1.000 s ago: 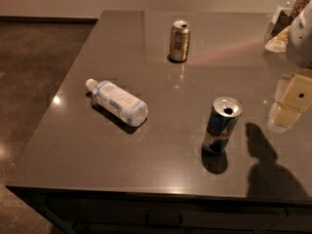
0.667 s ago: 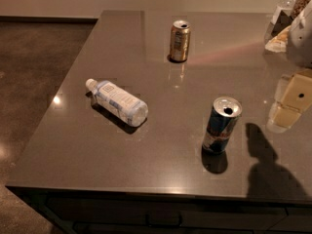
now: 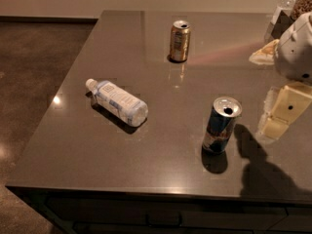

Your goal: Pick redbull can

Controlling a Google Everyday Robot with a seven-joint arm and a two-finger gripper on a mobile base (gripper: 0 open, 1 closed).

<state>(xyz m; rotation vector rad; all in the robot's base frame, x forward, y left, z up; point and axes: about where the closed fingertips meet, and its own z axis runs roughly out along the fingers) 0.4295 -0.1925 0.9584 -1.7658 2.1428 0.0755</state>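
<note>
- Camera view: a dark grey, glossy table (image 3: 146,155) is seen from above and at an angle, with its near edge along the bottom and its left corner cut off against a brown speckled floor (image 3: 34,72).
- The redbull can (image 3: 221,126) is found upright on the table, right of centre and towards the near edge. Blue-and-silver sides and a shiny silver top with an open mouth are noted. A dark reflection is seen at its base.
- The gripper (image 3: 280,113) is seen at the right edge of the picture, as cream-coloured blocks hanging well above the table surface. It is placed beside the redbull can, to that can's right, and clearly apart from it; no contact is seen.
- Whether the gripper is open or closed cannot be told from this angle. The redbull can is not held by it.
- A rounded white arm housing (image 3: 295,48) is seen above the gripper, partly cut off by the picture's edge.
- A dark shadow (image 3: 263,172) is cast on the table in front of the gripper, reaching to the near edge.
- A gold can (image 3: 179,41) is seen upright towards the far side of the table, well apart from the redbull can.
- A clear plastic bottle (image 3: 117,101) with a pale label is found lying on its side left of centre, its white cap pointed to the far left.
- Pale items at the far right corner are recorded but cannot be made out.
</note>
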